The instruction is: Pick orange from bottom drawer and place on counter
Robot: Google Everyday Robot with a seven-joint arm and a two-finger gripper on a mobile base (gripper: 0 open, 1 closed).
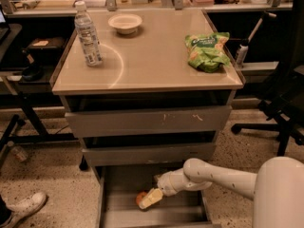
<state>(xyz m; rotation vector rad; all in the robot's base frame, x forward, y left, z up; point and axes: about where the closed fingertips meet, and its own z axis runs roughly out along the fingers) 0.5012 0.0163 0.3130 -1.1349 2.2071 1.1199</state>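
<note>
The orange (140, 198) lies on the grey floor of the pulled-out bottom drawer (118, 213), mostly covered by my gripper. My gripper (148, 199) reaches down into the drawer from the right on a white arm, its pale fingers right at the orange and touching or nearly touching it. The counter (152, 63) is the beige glossy top of the cabinet, above the two shallower drawers.
On the counter stand a water bottle (88, 34) at the left, a white bowl (125, 23) at the back and a green chip bag (207, 51) at the right. A black office chair (285, 99) is to the right. A shoe (23, 207) is at the lower left floor.
</note>
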